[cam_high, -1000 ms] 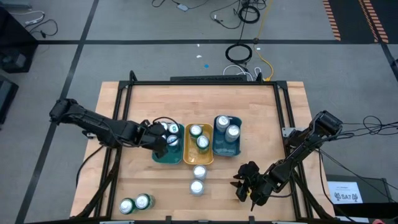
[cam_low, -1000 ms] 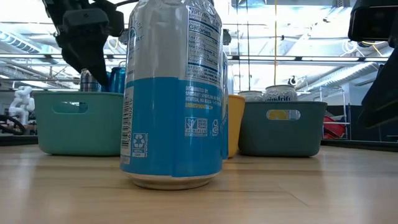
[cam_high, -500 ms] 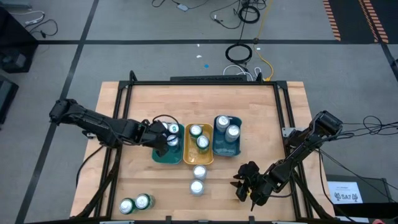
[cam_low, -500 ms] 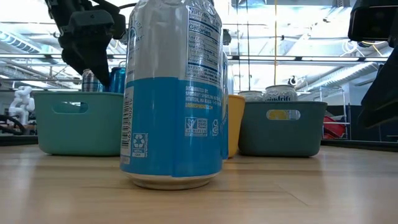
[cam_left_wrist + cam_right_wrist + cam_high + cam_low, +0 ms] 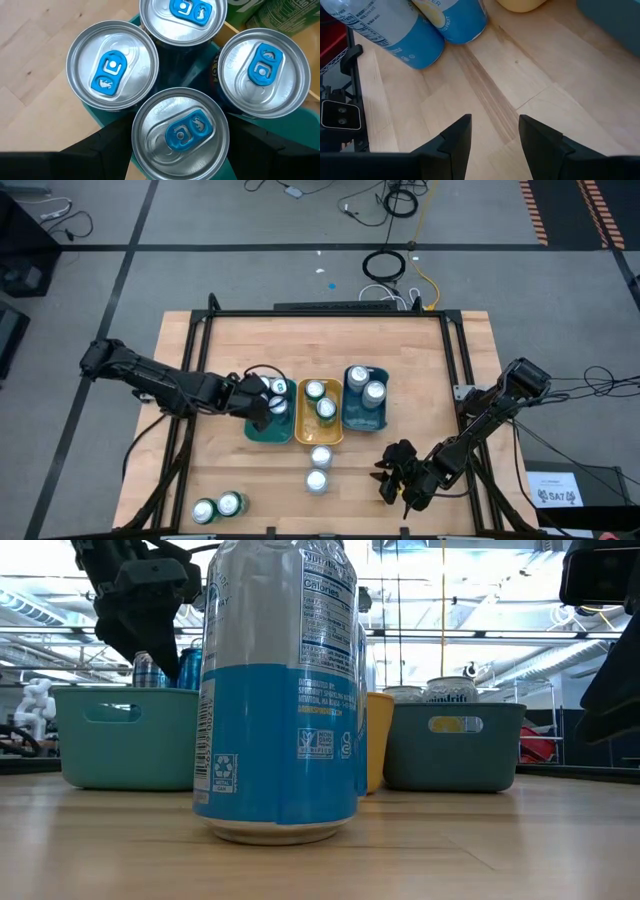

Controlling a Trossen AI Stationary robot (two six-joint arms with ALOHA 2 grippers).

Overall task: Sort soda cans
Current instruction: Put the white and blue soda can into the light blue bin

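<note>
Three trays stand side by side at mid-table: a teal tray [image 5: 262,430], a yellow tray [image 5: 312,432] and a blue tray [image 5: 352,418], each with soda cans upright inside. My left gripper [image 5: 258,404] reaches into the teal tray, its fingers on either side of one silver-topped, blue-tabbed can [image 5: 180,132] among three like it. Two blue-and-white cans [image 5: 318,468] stand on the wood near the trays, and two green cans [image 5: 217,507] by the near left corner. My right gripper [image 5: 393,472] hovers open over bare wood at the near right. My left gripper comes from above, pointing down, with one finger [image 5: 107,147] on each side of the can's body just under its rim [image 5: 142,150]. The rim hides where the pads meet the wall. The can stands upright inside the teal tray, level with its neighbours [image 5: 147,668].
The blue-and-white can [image 5: 278,690] fills the low view's middle, close to the table's near edge. A black frame rail [image 5: 452,370] runs along the table's sides. Open wood lies between the trays and the far edge and in front of my right gripper [image 5: 495,135].
</note>
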